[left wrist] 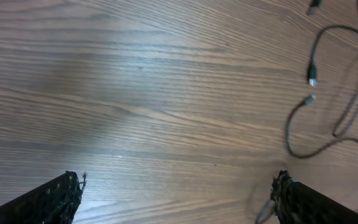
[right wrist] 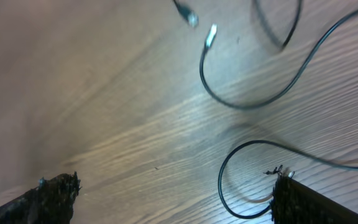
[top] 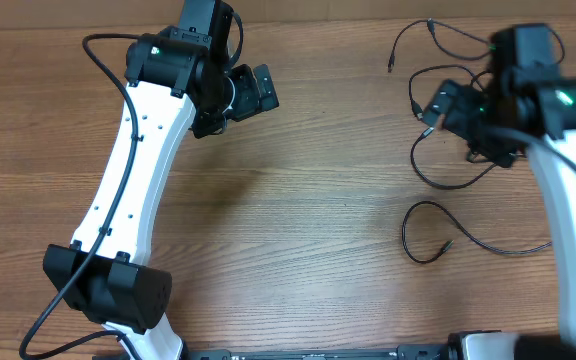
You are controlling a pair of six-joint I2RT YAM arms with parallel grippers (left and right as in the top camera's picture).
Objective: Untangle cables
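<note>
The cables (top: pixel 438 180) lie loose on the right side of the wooden table (top: pixel 298 200). About 3 thin black strands show from overhead, partly hidden under the right arm (top: pixel 568 180). The right gripper (right wrist: pixel 173 202) is spread wide and holds nothing. 1 cable loop curls just beside a finger, and I cannot tell whether they touch. 2 silver plug tips (right wrist: pixel 211 34) are blurred. The left gripper (left wrist: pixel 182 208), also wide and empty, hangs over bare wood, well apart from the cables.
</note>
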